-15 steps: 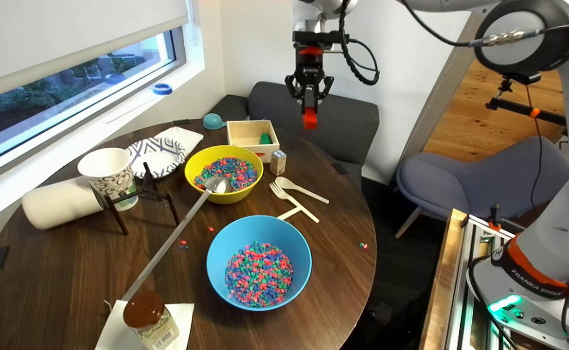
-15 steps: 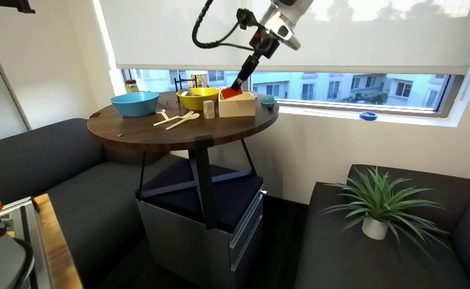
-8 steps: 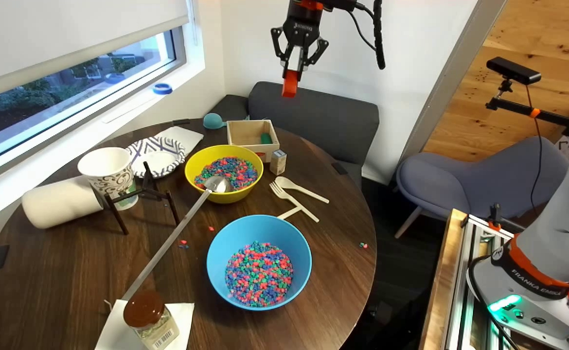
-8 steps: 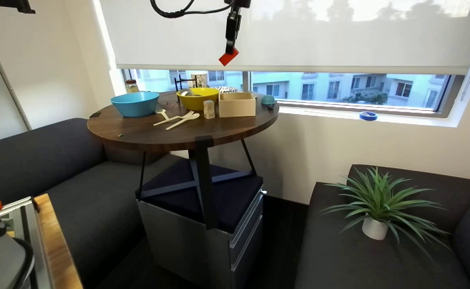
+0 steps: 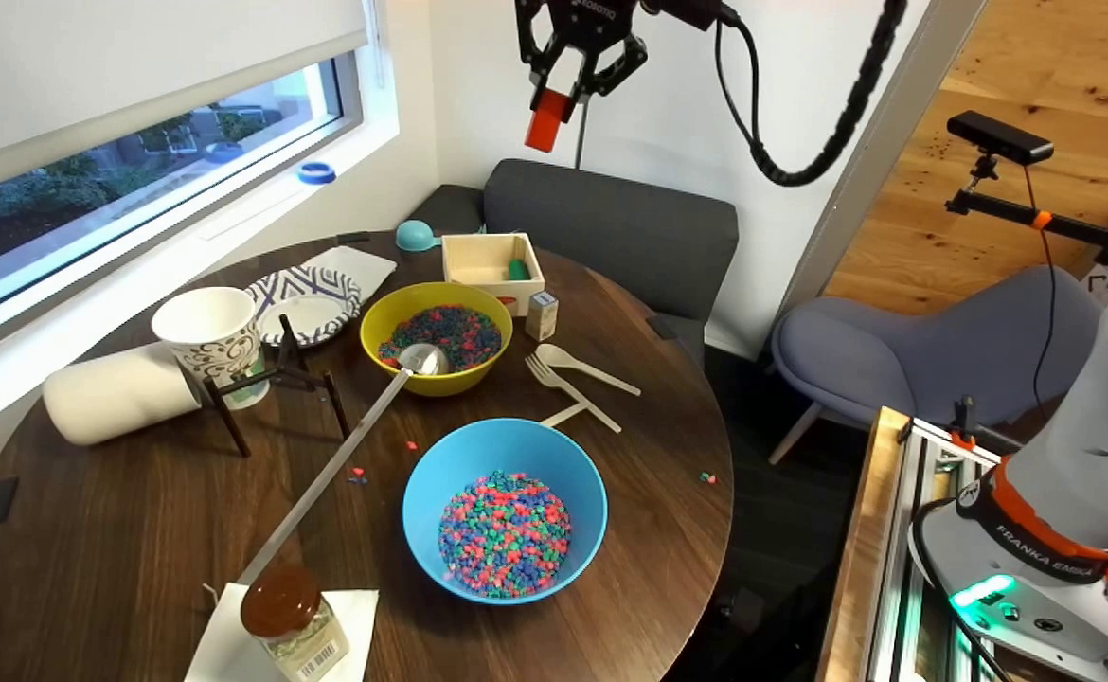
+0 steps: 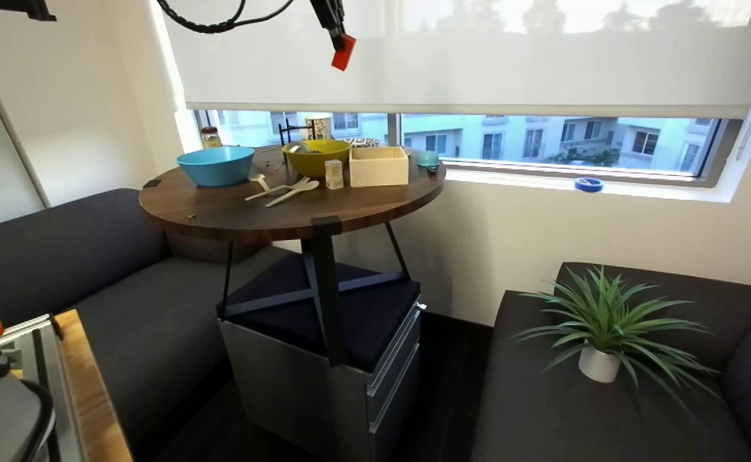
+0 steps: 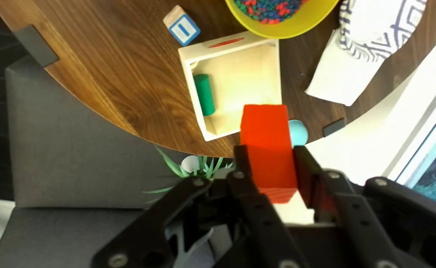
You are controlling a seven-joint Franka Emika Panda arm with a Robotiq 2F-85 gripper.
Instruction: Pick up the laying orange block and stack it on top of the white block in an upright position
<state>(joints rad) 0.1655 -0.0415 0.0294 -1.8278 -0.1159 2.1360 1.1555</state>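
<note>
Pick looks done: orange block is in the gripper, one finger against each side, jaws drawn in and parted only by the block's width. Block hangs in the air, well above the table, tilted in both exterior views, well apart from the target. Stack not done: white block (pale, blue-edged face; probably the one meant) stands just beside the box, nothing on top. About halfway, I'd judge. Left, presumably: bring orange over white, turn it upright, lower, let go, back off. Counts: one orange block, one white block, one box with one green cylinder inside. Two bowls, one yellow bowl and one blue bowl, both holding coloured bits, too many to count. One ladle, head in the yellow bowl. One fork, one spoon, one more pale piece by the fork, unclear what. One cup, one white roll lying down, one black stand, one jar, one scoop. Patterned plate: one seen, can't tell if stacked. Two napkins, one under the jar, one by the plate.
</note>
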